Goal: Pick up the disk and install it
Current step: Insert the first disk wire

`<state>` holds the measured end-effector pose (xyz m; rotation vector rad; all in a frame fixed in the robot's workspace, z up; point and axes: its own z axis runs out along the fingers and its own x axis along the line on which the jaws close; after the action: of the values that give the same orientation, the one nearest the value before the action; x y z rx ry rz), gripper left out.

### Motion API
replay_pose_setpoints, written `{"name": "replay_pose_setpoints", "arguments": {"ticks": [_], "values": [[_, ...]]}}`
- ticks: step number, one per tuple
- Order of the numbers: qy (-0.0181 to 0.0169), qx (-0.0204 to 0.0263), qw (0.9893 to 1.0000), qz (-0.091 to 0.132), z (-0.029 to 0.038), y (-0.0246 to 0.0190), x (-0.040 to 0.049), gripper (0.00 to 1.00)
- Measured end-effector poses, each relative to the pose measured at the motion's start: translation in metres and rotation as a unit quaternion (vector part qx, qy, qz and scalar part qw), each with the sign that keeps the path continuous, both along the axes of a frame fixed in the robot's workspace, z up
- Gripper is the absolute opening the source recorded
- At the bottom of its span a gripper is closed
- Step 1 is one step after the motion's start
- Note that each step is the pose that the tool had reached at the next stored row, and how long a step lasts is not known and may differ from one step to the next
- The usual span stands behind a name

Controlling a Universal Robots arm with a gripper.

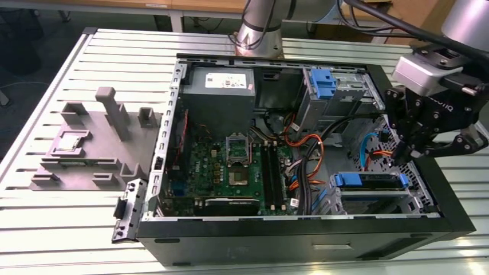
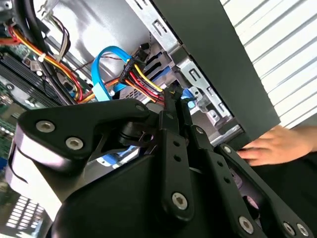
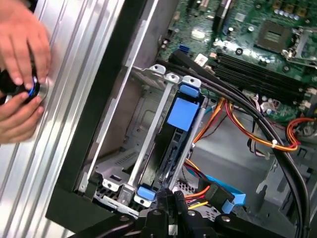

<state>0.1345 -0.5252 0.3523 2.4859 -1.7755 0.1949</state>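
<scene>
The robot's black hand [image 3: 171, 198] hangs just above the silver disk in its blue plastic carrier [image 3: 181, 130], fingers [image 2: 174, 106] pressed together with nothing between them. That disk sits edge-up in the grey metal drive bay [image 1: 374, 197], at about five o'clock inside the open black computer case [image 1: 306, 232] in the exterior view. A person's hands [image 3: 20, 74] rest on the slatted white counter [image 1: 68, 229] beside the case. Farther in lies the green motherboard [image 1: 225, 166].
</scene>
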Motion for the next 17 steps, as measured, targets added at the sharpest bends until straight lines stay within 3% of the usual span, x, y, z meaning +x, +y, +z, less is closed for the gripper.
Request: {"name": "replay_pose_setpoints", "arguments": {"ticks": [3,7,12,17], "values": [[0.0,-0.0001,0.9997,-0.025,-0.0002,0.0,0.0,0.17],[0.0,0.0,0.9982,-0.06,-0.0006,0.0,0.0,0.17],[0.0,0.0,0.9952,-0.098,-0.0011,0.0,0.0,0.17],[0.0,0.0,0.9914,-0.131,-0.0019,0.0001,0.0,0.17]]}}
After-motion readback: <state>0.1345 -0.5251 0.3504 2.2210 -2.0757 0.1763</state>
